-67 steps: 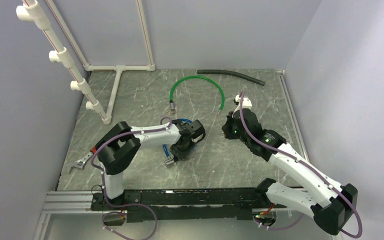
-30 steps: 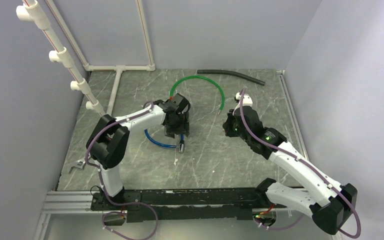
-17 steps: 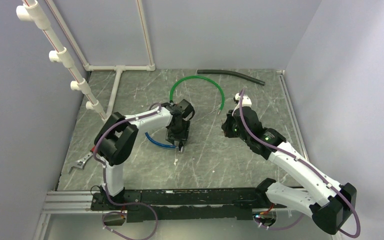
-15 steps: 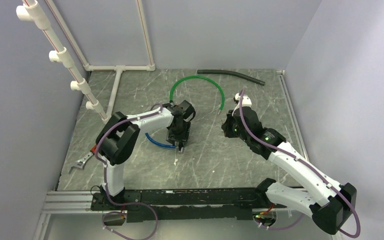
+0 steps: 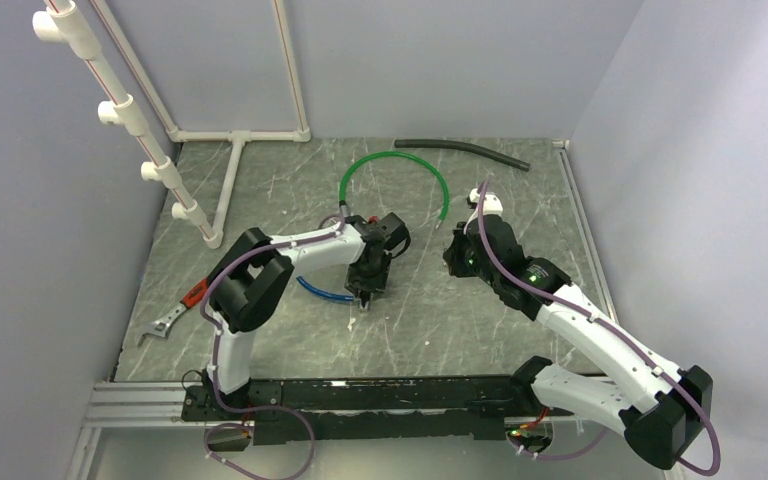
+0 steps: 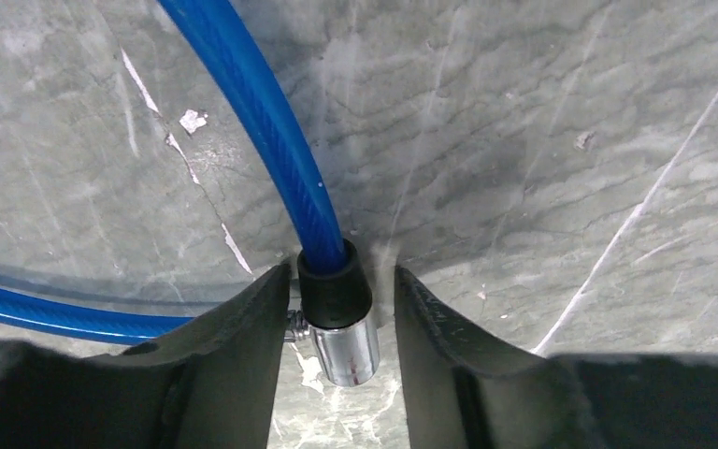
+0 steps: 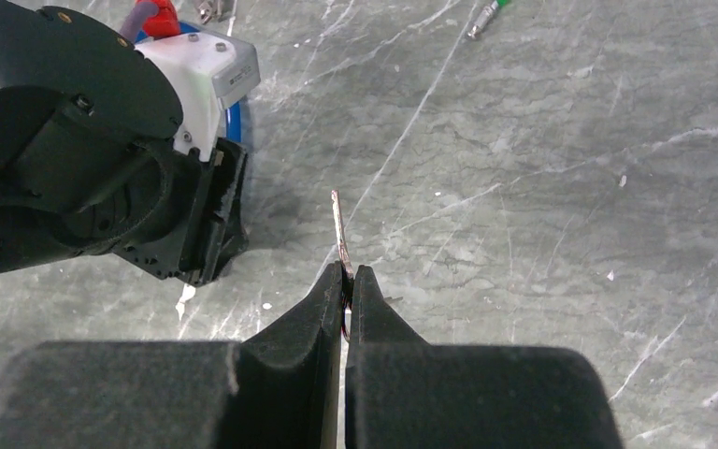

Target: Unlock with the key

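Observation:
A blue cable lock [image 5: 318, 291] lies on the grey marble table. Its black collar and chrome lock head [image 6: 338, 318] sit between my left gripper's [image 6: 337, 285] fingers. The jaws straddle the head, the left finger close against it and a small gap showing on the right. From above, the left gripper [image 5: 366, 291] points down at the cable's end. My right gripper [image 7: 347, 273] is shut on a thin metal key [image 7: 339, 232], seen edge-on and sticking out ahead of the fingertips. It hovers right of the left wrist [image 5: 454, 258].
A green cable loop [image 5: 397, 157] and a black hose [image 5: 460, 150] lie at the back. A white PVC pipe frame [image 5: 230, 190] stands at the back left. A wrench with a red handle [image 5: 172, 320] lies at the left edge. The left arm's wrist [image 7: 84, 159] fills the right wrist view's left side.
My left gripper moved slightly toward the back and now sits over the blue cable's lock end. The blue cable shifted. The right arm barely moved.

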You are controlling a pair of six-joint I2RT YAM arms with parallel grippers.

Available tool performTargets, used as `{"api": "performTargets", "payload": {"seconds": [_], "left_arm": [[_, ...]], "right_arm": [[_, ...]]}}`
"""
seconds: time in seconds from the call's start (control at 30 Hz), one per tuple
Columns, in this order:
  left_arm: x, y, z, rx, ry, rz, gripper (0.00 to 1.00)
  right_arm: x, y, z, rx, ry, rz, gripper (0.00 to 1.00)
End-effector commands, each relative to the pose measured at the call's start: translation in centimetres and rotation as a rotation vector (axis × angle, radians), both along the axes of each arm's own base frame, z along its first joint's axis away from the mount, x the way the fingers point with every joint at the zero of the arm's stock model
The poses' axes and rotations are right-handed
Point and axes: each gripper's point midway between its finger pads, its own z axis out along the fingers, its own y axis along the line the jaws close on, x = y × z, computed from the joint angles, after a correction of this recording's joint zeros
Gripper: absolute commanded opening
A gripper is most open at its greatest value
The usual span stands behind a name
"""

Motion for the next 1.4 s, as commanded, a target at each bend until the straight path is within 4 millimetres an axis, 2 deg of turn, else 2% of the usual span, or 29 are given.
{"api": "performTargets", "payload": {"seconds": [0.0,0.07,0.2,0.4,0.53,0.7,0.87,1.0,1.17,1.37], "left_arm": [[-0.8,0.7,-2.5,0.056,0.046,0.059,0.42],[-0.7,0.6,-3.0,0.061,0.051,0.066,0.25],[-0.7,-0.1,-3.7,0.027,0.064,0.084,0.01],[1.6,0.2,-3.2,-0.136,0.063,0.279,0.0],[3.5,-0.1,-0.9,-0.3,0.078,0.398,0.0],[5.6,-1.1,3.0,-0.413,-0.01,0.451,0.0],[7.1,-1.1,6.4,-0.496,-0.106,0.48,0.0],[7.3,-0.8,8.8,-0.529,-0.16,0.465,0.0],[7.0,-0.3,11.5,-0.592,-0.223,0.475,0.0],[6.6,0.2,14.0,-0.651,-0.266,0.494,0.0]], "right_arm": [[0.5,0.4,1.3,0.04,-0.039,-0.004,0.0],[0.5,0.2,1.5,0.037,-0.042,-0.009,0.0],[0.5,0.0,1.8,0.035,-0.051,-0.014,0.0],[0.4,0.2,1.7,0.039,-0.045,-0.001,0.0],[0.0,1.0,1.6,0.065,-0.032,0.035,0.0],[-1.6,4.6,1.6,0.207,0.016,0.198,0.0],[-3.5,7.5,0.1,0.327,0.146,0.309,0.0],[-5.3,9.4,-0.1,0.419,0.211,0.414,0.0],[-5.7,10.3,-1.2,0.446,0.254,0.452,0.0],[-4.7,11.3,-2.2,0.472,0.254,0.409,0.0]]}}
